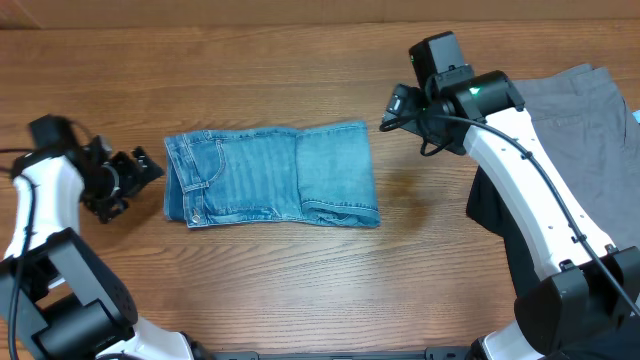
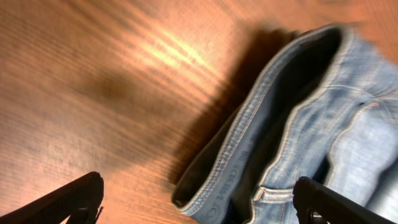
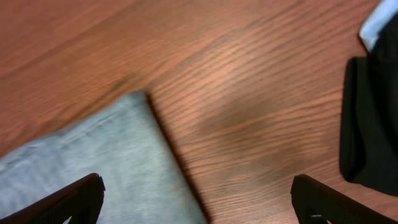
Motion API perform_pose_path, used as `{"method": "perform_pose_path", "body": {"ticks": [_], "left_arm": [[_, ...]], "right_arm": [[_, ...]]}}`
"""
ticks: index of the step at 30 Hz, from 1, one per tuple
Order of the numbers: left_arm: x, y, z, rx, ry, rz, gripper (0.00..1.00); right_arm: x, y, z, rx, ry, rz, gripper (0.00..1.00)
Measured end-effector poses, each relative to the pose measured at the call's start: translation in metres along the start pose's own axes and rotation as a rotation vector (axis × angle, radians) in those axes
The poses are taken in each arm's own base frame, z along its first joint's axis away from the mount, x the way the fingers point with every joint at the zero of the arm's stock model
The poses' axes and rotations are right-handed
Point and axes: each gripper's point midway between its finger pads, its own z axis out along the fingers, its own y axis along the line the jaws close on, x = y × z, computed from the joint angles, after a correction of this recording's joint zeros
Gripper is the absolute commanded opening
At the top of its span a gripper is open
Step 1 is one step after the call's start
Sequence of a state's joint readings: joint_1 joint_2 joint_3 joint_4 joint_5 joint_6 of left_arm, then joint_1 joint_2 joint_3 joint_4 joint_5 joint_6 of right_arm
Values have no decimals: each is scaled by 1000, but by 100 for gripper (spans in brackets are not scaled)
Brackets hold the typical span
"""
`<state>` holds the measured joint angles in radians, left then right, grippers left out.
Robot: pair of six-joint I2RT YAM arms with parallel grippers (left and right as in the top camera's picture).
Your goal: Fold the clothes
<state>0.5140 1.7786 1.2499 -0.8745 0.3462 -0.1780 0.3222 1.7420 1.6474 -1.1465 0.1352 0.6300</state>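
Note:
The light blue denim jeans [image 1: 270, 176] lie folded into a compact rectangle in the middle of the table, waistband and button at the left end. My left gripper [image 1: 135, 172] hovers open just left of the waistband [image 2: 261, 130], touching nothing. My right gripper [image 1: 392, 108] is open above the table at the fold's upper right corner [image 3: 118, 162], with nothing between its fingers [image 3: 74, 202]. A grey garment [image 1: 585, 125] lies at the right edge with a black garment [image 1: 495, 215] under it.
The right arm [image 1: 530, 190] stretches across the grey and black pile. A pale blue patch [image 1: 634, 120] shows at the far right edge. Bare wood table [image 1: 300, 290] surrounds the jeans.

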Motion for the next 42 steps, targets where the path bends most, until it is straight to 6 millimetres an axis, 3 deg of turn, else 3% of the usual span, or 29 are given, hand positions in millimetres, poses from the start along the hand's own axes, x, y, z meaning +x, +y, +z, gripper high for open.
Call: {"method": "perform_pose_path", "body": {"ticks": [8,16,22,24,26,33,39,42], "left_arm": [[-11,-30,-2,190,-42,169,100],[10,-29,58,260,126,184,100],[13,-37,59,303,135,227,98],[18,-42,60,307,151,240,91],[25,-51,64,309,174,263,77],[42,-71,82,228,216,333,4],[40,-70,83,89,221,262,4],[47,-55,73,-23,271,177,4]], "right_arm": [[6,-5,14,24,35,-1,100],[15,-4,20,20,86,-4,100],[16,-2,21,12,89,-4,100],[14,0,21,5,81,-2,100],[13,0,21,1,77,-2,100],[15,2,21,-9,87,-2,100],[17,4,20,-19,98,-1,100],[18,5,21,-23,103,-3,100]]}}
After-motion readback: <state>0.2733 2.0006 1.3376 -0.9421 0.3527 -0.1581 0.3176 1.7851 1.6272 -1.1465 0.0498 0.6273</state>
